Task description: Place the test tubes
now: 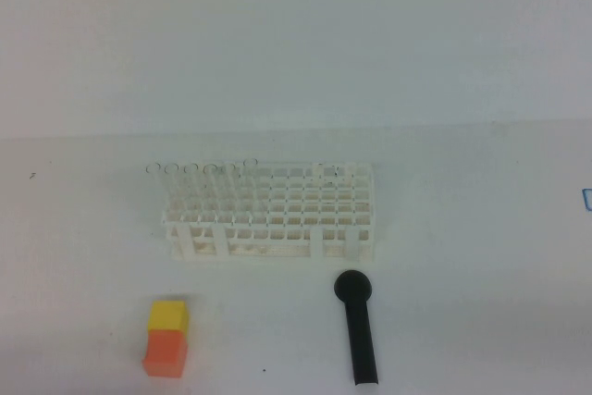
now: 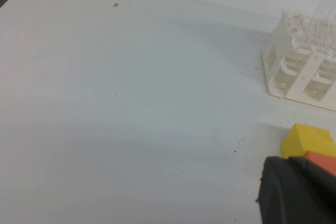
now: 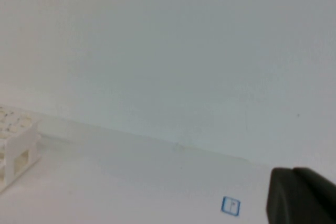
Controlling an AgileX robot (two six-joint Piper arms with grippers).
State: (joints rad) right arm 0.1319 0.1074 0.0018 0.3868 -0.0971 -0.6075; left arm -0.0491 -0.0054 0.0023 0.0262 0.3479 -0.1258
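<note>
Jaws first, and no luck. The left gripper (image 2: 299, 192) shows only as a dark lump at the edge of its wrist view, low over the surface (image 1: 462, 302) just beside the block (image 1: 167, 335), and I can't tell if it's released or clenched. Same w/ the right gripper (image 3: 302, 198): a dark corner out over bare surface on the right, near a small blue mark (image 3: 230, 205), state can't be told. Neither arm reaches into the high view. No tube seen in either one.

Outward now. Rack (image 1: 270, 210) sits mid-surface, and the tubes (image 1: 199, 178), clear glass, stand upright in its back-left holes w/ rims poking above the grid. Exact count is hard to call. Most holes look vacant. Black tool (image 1: 359, 330) lies just in front of the rack, round head toward it, not touching. Block, yellow-and-orange, sits well off to the front-left.

Step, imo: between placings, or done, since no loose tube shows anywhere on the surface. Next move prob needs a tube located first. After that, a gentle upright grip, lined up over a free hole, then straight down, clear of neighbours.
</note>
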